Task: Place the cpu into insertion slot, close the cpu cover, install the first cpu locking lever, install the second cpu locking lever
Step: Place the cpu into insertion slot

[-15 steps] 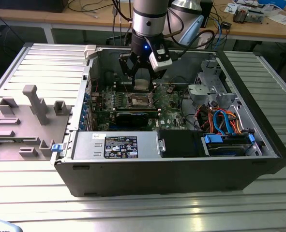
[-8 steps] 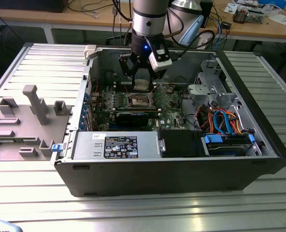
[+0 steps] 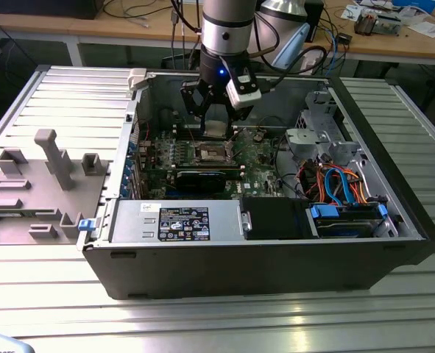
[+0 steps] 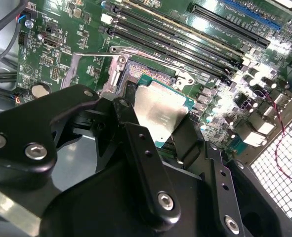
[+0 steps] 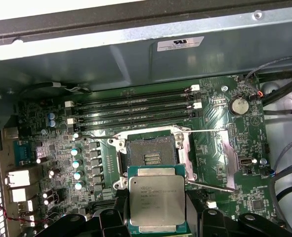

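Gripping the cpu (image 5: 157, 200) by two opposite edges, the pincer (image 4: 160, 129) is holding it above the green motherboard (image 5: 210, 111), not yet seated. Just beyond, the insertion slot (image 5: 150, 153) is lying bare, its cpu cover (image 5: 226, 153) standing open beside it; memory slots (image 5: 136, 106) are running farther back, near the grey case wall (image 5: 136, 54).

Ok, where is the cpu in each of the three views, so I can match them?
Exterior view: cpu held in the gripper, close to the insertion slot.
Second wrist view: cpu next to the insertion slot.
First wrist view: cpu beside the insertion slot.
Shared landmark: the insertion slot.
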`<state>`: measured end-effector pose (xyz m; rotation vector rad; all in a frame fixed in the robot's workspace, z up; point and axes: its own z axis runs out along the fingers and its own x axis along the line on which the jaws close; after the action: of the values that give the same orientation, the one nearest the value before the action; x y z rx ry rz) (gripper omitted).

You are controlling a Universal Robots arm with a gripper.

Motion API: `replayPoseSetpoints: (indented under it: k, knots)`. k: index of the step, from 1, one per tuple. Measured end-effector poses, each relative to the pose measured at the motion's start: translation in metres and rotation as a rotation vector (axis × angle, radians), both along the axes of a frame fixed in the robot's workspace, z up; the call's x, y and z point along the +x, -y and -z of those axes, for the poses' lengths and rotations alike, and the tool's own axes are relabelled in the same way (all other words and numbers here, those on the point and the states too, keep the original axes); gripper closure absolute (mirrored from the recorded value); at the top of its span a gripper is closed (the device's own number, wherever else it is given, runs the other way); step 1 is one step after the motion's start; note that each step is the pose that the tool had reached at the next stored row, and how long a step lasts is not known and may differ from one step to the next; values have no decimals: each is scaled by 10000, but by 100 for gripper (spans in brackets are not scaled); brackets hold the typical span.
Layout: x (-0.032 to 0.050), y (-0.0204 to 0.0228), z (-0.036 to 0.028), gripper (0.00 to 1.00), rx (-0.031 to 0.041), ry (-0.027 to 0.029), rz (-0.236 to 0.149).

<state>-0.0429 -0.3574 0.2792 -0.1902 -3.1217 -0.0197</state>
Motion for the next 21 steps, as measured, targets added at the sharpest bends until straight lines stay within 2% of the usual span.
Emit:
replayPoseSetpoints:
  k: [21]
  knots:
    - [0,0,5,45,-1,0,212]
